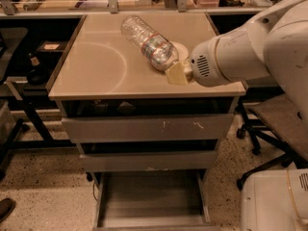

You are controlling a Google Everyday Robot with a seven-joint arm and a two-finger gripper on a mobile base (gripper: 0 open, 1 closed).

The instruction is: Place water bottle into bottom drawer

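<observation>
The water bottle [148, 42] is clear and ribbed, with a pale label band. It hangs tilted over the cabinet top [91, 66], its base pointing up and to the back left. My gripper [176, 73] is shut on its lower end, near the cabinet's front right; the cap is hidden in the grip. The bottom drawer [149, 198] is pulled open below, with a bare grey floor. A white round bowl [182, 49] shows partly behind the bottle.
Two closed grey-fronted drawers [144, 128] sit above the open one. My white arm [250, 47] crosses in from the right and my base [274, 201] stands at the lower right. An office chair [276, 117] is to the right, and a dark desk [29, 57] to the left.
</observation>
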